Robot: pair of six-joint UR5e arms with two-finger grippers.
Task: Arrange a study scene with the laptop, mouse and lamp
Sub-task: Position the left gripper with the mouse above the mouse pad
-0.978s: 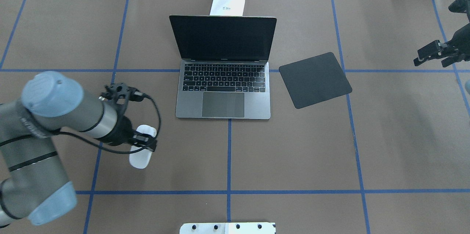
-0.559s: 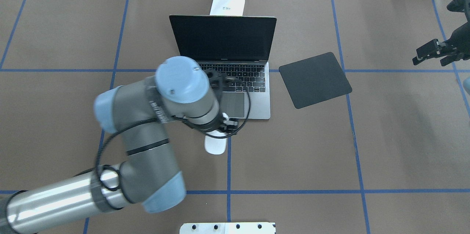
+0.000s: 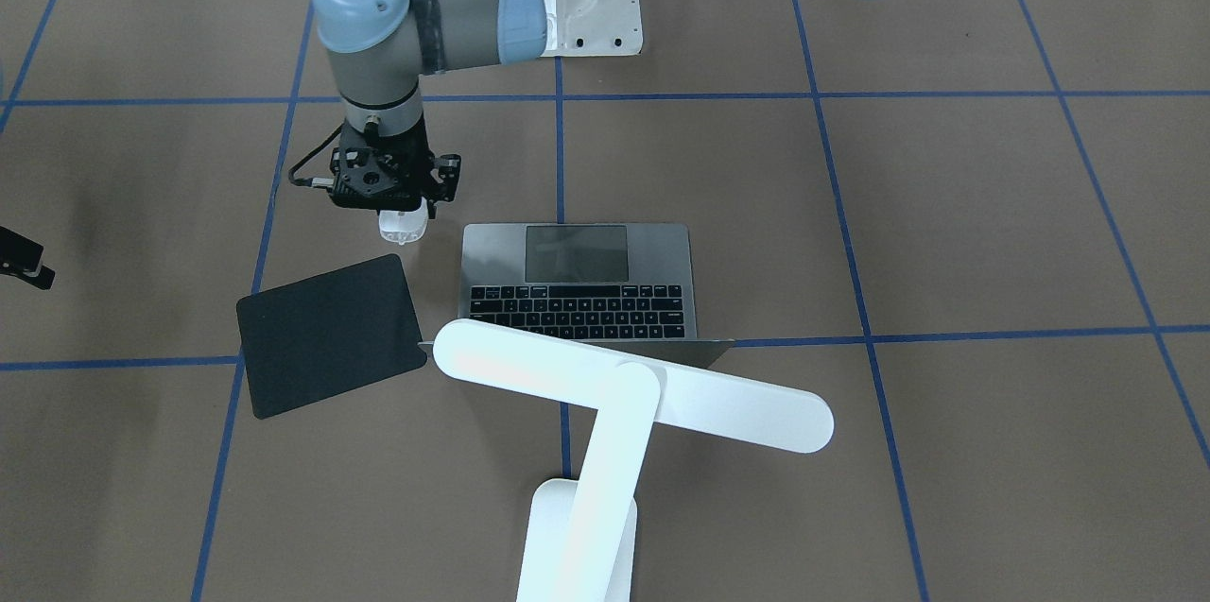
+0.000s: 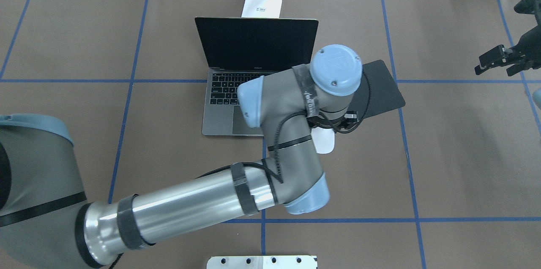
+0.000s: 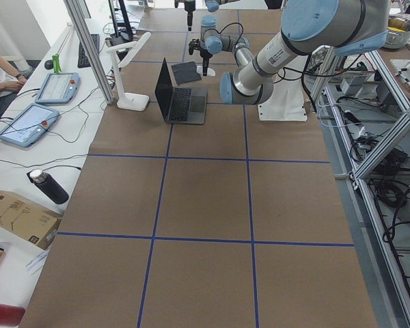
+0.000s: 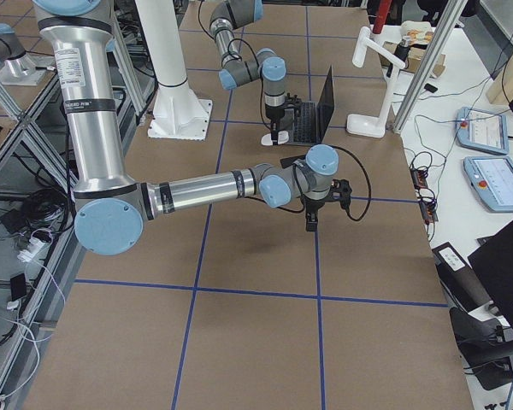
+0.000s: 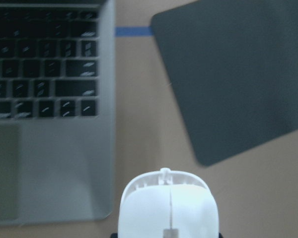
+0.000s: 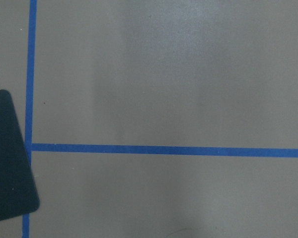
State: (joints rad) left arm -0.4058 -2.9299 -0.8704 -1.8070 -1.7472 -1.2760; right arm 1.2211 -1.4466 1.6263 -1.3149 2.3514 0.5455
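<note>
The open grey laptop [image 4: 224,104] sits at the table's middle, also seen in the front view [image 3: 577,285] and left wrist view [image 7: 64,148]. My left gripper [image 3: 402,222] is shut on the white mouse [image 4: 324,143], holding it just above the table by the laptop's front right corner, short of the black mouse pad [image 4: 382,87]. The mouse fills the bottom of the left wrist view [image 7: 169,208]. The white lamp stands behind the laptop, its base [image 4: 262,4] at the far edge and its bar head [image 3: 633,385] over the screen. My right gripper [image 4: 492,63] hangs open and empty at the far right.
The mouse pad [image 3: 326,333] lies tilted right of the laptop, with its corner in the right wrist view [image 8: 7,163]. The left arm's elbow and forearm [image 4: 190,205] span the table's front. A white robot pedestal [image 3: 596,11] sits at the robot's edge. Blue tape lines grid the brown table.
My left arm has swept the mouse from left of the laptop, across its front, to its right side near the mouse pad. The right gripper has barely moved.
</note>
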